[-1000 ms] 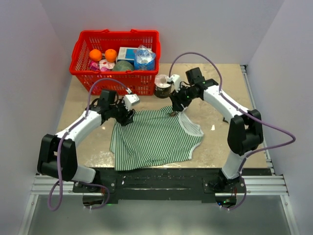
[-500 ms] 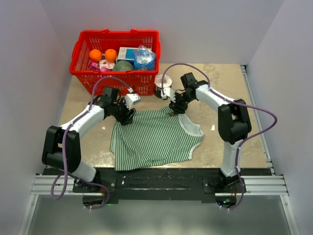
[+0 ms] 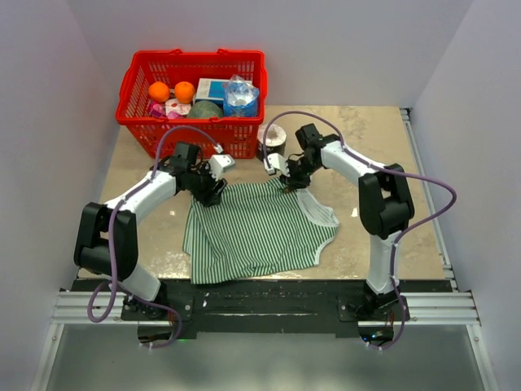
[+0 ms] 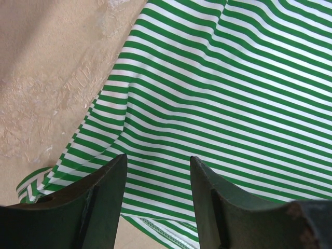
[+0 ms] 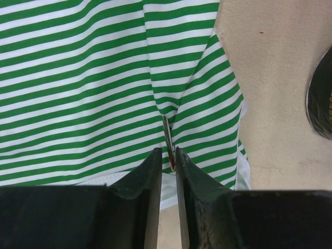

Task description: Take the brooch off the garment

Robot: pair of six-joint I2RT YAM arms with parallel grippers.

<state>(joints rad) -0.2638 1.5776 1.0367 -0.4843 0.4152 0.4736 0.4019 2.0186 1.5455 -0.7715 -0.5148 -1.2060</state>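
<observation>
The green-and-white striped garment [image 3: 256, 232] lies flat on the table between the arms. My right gripper [image 3: 289, 184] is at its far edge, near the white-trimmed neck opening. In the right wrist view its jaws [image 5: 167, 151] are closing around the brooch [image 5: 166, 136], a thin disc seen edge-on, still against the puckered cloth [image 5: 78, 93]. My left gripper [image 3: 210, 194] is open over the garment's far left corner. In the left wrist view its fingers [image 4: 158, 158] straddle striped cloth [image 4: 233, 93] near the hem.
A red basket [image 3: 191, 98] with oranges, a bottle and packets stands at the back left. A dark round roll [image 3: 271, 140] sits just behind the right gripper and shows at the right wrist view's edge [image 5: 322, 104]. Bare table lies to the right [image 3: 383, 138].
The right arm has swung its elbow in and to the left while its gripper stayed at the garment's far edge. The left gripper turned slightly. The garment has barely moved.
</observation>
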